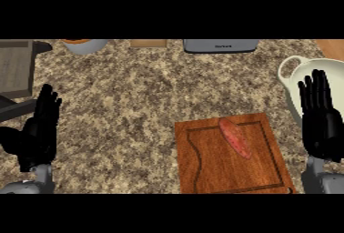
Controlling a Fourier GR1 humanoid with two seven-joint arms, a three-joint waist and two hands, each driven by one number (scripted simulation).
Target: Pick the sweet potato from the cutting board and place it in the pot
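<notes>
A long, slender, reddish-orange sweet potato [235, 138] lies flat on a brown wooden cutting board [208, 166]. It is angled from the board's upper middle down toward the right and is touched by nothing. The board is set toward the lower right of a speckled brown granite worktop [134, 91].

A cream-coloured round pot [287, 73] is placed just beyond the board's upper right corner and is cut off by the view's right edge. What it holds cannot be told, since its inside is largely covered. The black right robot hand [321, 116] is held over the pot's near side, fingers straight, released, with nothing grasped. The left robot hand [39, 129] is seen at the left edge, well apart, likewise released and resting with fingers up.

The pick is judged not yet begun. Because the sweet potato is tapered, it could be rolled or pushed along the board if it is met from one side or grasped near an end. With the pot so near, its rim could be struck during the carry, and the sweet potato could be set down on the rim instead of inside.
</notes>
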